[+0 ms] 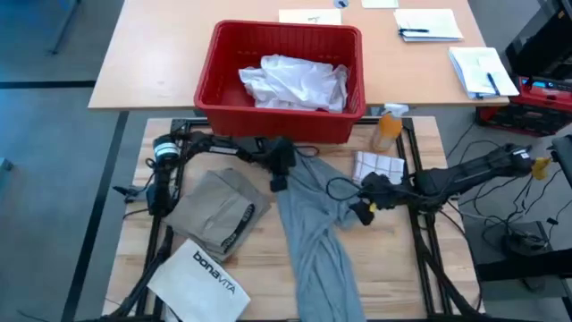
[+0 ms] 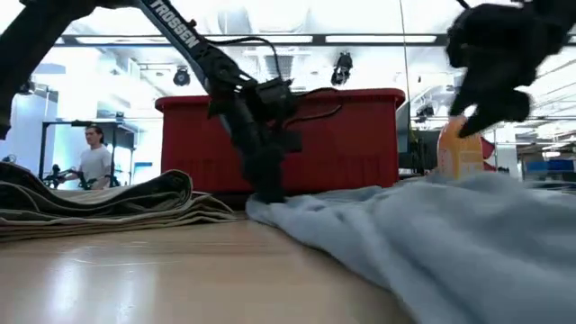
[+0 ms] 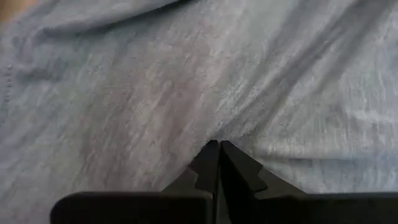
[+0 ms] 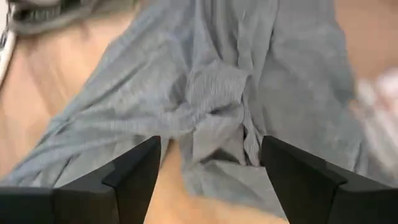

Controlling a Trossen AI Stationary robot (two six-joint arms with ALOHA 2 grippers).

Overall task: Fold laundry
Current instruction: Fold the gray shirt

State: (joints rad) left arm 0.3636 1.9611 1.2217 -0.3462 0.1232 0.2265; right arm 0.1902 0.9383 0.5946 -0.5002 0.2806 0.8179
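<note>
The grey T-shirt [image 1: 313, 224] lies crumpled in a long strip down the middle of the table. My left gripper [image 1: 278, 182] stands at its far left corner, pointing down, shut on the cloth. My right gripper [image 1: 357, 210] hangs open above the shirt's right edge; a bunched fold [image 4: 214, 124] lies below the gap between its fingers. A folded khaki-tan piece [image 1: 219, 210] rests flat on the table at the left. A white shirt [image 1: 295, 80] lies heaped in the red basket [image 1: 214, 63]. My left gripper pinches the grey T-shirt near its far left edge [image 2: 270, 202] between its two fingers. It comes from above, pointing down. The cloth puckers toward the fingertips [image 3: 217, 134]. The shirt stays slack on the table; one layer or several, I cannot tell.
The red basket stands across the far edge of the table. An orange bottle [image 1: 387, 132] and a white checked item [image 1: 377, 165] sit at the far right. The stiff white "bonavita" bag [image 1: 201, 277] lies at the near left. A person [image 2: 93, 157] stands in the room behind.
</note>
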